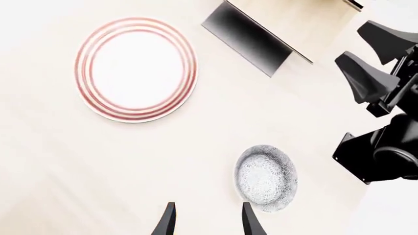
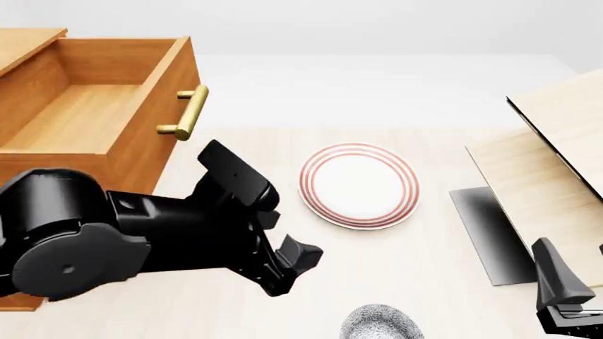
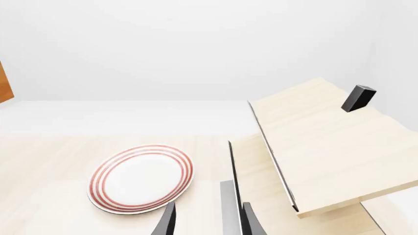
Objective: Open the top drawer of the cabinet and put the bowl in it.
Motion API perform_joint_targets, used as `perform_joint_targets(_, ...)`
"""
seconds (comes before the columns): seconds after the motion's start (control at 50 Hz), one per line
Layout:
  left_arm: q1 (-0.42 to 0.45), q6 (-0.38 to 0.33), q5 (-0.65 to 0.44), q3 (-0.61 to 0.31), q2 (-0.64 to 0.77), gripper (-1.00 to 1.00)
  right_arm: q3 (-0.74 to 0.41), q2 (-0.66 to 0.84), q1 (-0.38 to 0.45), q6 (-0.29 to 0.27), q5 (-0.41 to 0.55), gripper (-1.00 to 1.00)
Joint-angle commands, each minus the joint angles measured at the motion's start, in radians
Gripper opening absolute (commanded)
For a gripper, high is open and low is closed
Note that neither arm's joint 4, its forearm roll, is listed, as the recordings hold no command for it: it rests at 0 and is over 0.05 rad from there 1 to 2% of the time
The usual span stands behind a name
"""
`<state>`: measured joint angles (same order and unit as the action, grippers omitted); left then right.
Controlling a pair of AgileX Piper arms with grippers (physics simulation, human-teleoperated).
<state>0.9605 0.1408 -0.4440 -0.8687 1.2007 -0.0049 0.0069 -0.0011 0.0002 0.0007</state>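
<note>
Nearest the camera in the front view, the bowl (image 2: pixel 380 323) was seen resting on the pale surface (image 2: pixel 236 311), cut off by the lower edge of the picture. It was held by nothing. In the left wrist view the same speckled bowl (image 1: pixel 266 177) lay just beside one fingertip of the left end effector (image 1: pixel 207 220), whose two fingers were spread apart with only bare surface between them. In the front view the left end effector (image 2: pixel 292 265) was seen hanging above the surface, close to the bowl but not touching it.

At the lower right corner of the front view, part of the right end effector (image 2: pixel 563 296) was visible. In the right wrist view its fingers (image 3: pixel 164 223) were seen parted, with nothing gripped between them.

Farther out, a white plate (image 2: pixel 359 185) with red rings lay flat on the surface, well apart from the bowl. To the right a pale wooden structure (image 2: pixel 556 155) with black edges was seen.

At the far left the cabinet (image 2: pixel 19 300) stood, largely hidden behind the left arm. Its top drawer (image 2: pixel 94 113) was pulled out, with its inside shown bare, and its brass handle (image 2: pixel 188 113) faced the plate.
</note>
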Motion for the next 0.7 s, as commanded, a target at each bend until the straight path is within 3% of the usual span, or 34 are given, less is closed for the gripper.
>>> perform_joint_targets(0.02,0.022,0.037,0.072,0.025,0.046,1.0,0.001,-0.002,0.0,0.0,0.0,1.0)
perform_joint_targets(0.34,0.066,0.103,0.177,0.048,0.146,1.0,0.001,-0.002,0.0,0.0,0.0,1.0)
perform_joint_targets(0.7,0.057,0.138,0.249,0.1,0.177,1.0,0.001,-0.002,0.0,0.0,0.0,1.0)
